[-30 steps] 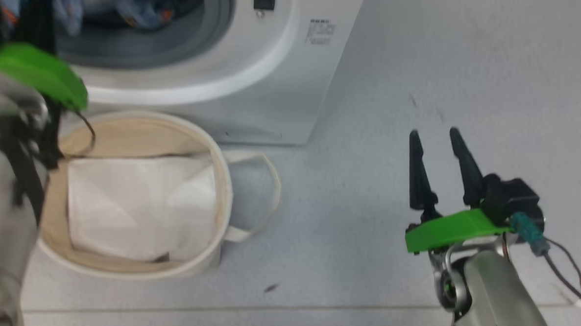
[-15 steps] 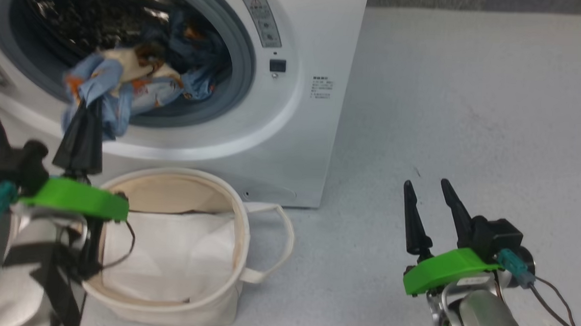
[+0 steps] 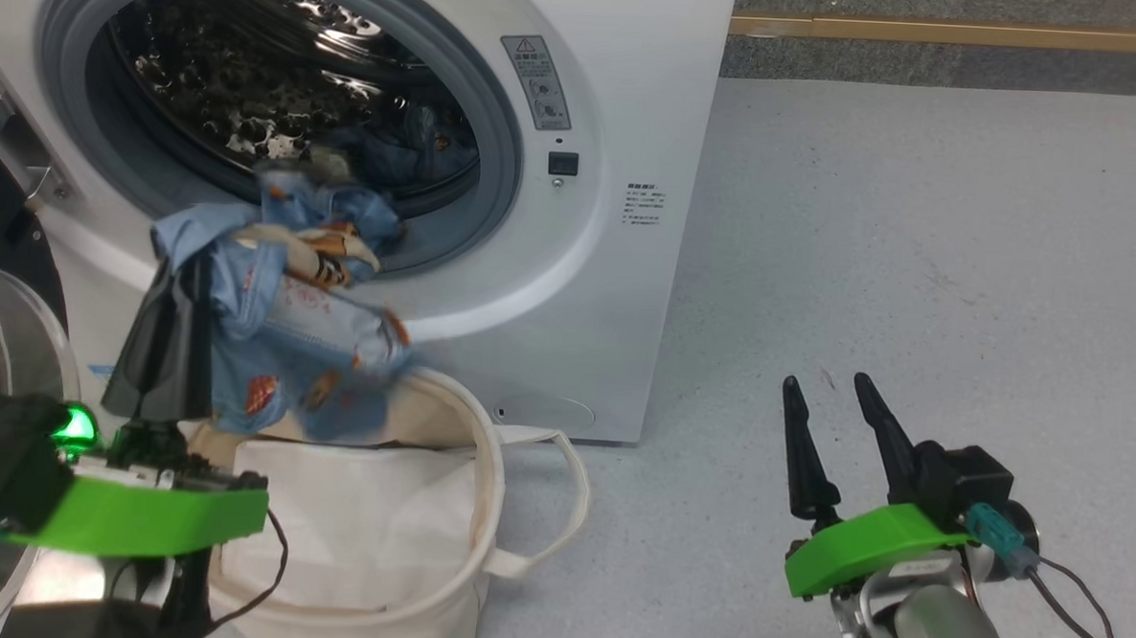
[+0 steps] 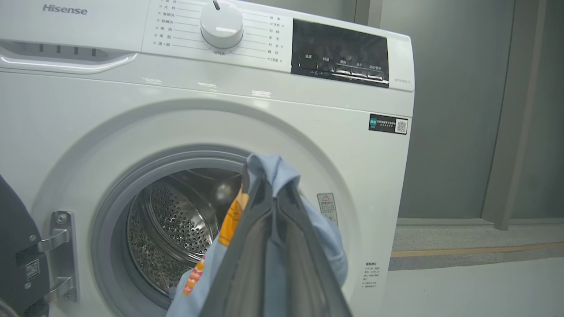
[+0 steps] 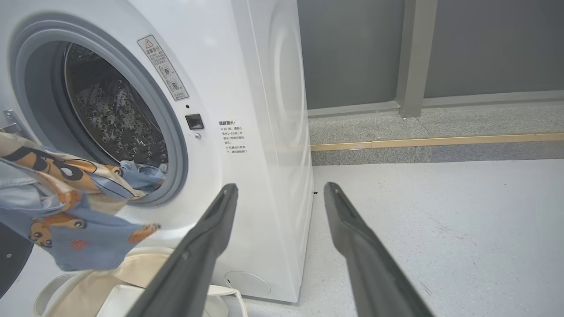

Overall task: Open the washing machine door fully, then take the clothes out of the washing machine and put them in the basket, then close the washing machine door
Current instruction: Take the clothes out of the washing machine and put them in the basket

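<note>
While the left pincer [image 3: 181, 278] stands with its two long dark fingers clamped together on a fold of the clothes [image 3: 308, 346], the soft blue fabric with orange motifs and a cream piece hangs in a crumpled bunch. The bunch hangs just below the mouth of the washing machine [image 3: 626, 91] and above the far rim of the basket [image 3: 495, 450]. Further blue fabric lies inside the perforated steel drum [image 3: 243, 84], behind the grey rubber gasket [image 3: 508, 163].

Basket: round tub of cream canvas with a loop handle, a flat white sheet [image 3: 368, 512] lying inside.

Washing machine door [image 3: 1, 237]: swung open at the left on a metal hinge [image 3: 0, 141]; glossy black rim, clear glass centre.

Right pincer [image 3: 826, 380]: tapering dark fingers apart, over bare floor, well to the right of the white, boxy machine.

Floor [image 3: 917, 229]: pale grey, smooth, lightly scuffed. A yellow strip [image 3: 926, 31] runs along a darker grey band at its far edge. Beyond it stands a plain grey wall [image 5: 352, 44] with an upright post.
</note>
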Tool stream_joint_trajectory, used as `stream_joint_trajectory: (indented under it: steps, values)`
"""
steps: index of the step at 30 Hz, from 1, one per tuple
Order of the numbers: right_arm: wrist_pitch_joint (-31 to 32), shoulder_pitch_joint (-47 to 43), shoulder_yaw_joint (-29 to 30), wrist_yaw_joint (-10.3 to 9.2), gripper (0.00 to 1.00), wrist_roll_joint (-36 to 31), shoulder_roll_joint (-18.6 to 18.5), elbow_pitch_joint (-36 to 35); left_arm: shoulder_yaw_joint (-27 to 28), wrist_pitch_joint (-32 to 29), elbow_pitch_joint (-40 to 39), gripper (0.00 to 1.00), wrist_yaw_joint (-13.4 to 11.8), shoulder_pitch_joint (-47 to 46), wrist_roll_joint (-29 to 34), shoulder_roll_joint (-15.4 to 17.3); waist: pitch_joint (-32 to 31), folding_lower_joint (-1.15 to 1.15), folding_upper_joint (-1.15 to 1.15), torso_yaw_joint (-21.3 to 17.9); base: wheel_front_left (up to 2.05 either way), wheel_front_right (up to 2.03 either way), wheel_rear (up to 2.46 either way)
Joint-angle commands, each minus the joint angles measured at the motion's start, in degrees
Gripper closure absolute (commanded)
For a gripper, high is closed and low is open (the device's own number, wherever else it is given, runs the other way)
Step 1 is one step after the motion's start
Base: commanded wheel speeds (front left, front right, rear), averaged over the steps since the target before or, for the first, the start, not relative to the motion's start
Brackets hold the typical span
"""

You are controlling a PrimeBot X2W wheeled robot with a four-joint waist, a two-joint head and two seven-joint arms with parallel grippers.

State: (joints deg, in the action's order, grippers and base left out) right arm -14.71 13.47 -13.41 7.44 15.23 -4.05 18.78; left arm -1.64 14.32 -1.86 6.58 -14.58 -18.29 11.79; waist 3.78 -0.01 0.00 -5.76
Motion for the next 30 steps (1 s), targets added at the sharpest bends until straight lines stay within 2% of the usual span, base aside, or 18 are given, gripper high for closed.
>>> stream_joint_trajectory:
  steps: [1,5,9,17,28,30]
  values:
    - [-0.29,0.45,-1.30,0.05,0.00,0.29,-0.28,-1.62,3.02,0.67,-4.19,1.00,0.23,-1.27,-0.60,0.48,0.03,0.01,0.00,-0.01,0.00,0.00,0.00]
    - [-0.29,0.66,-1.49,0.05,0.00,0.32,-0.37,-1.70,4.02,0.67,-8.57,1.00,0.33,0.35,-1.70,-0.64,0.50,0.01,0.00,-0.15,0.00,0.00,0.00]
    - [-0.29,1.03,-1.49,0.05,0.00,0.28,-0.36,-1.87,4.34,0.68,-6.49,1.00,0.40,1.70,-1.59,-0.45,1.48,0.01,0.00,-0.39,0.00,0.00,0.00]
    - [-0.29,2.26,-0.93,0.05,0.00,-0.39,-0.61,-2.70,3.81,0.68,9.78,1.00,0.77,-1.60,-3.29,-0.84,4.83,0.01,0.00,-0.82,0.00,0.00,0.00]
    - [-0.29,4.40,0.39,0.05,0.00,-2.00,-1.16,-4.98,0.33,0.68,34.51,1.00,0.90,-9.87,-4.64,0.36,11.10,0.01,0.00,-3.02,0.00,0.00,0.00]
    - [-0.29,4.52,0.59,0.05,0.00,-2.15,-1.21,-5.23,0.13,0.68,37.00,1.00,0.90,-10.64,-4.90,0.57,11.67,0.01,0.00,-3.27,0.00,0.00,0.00]
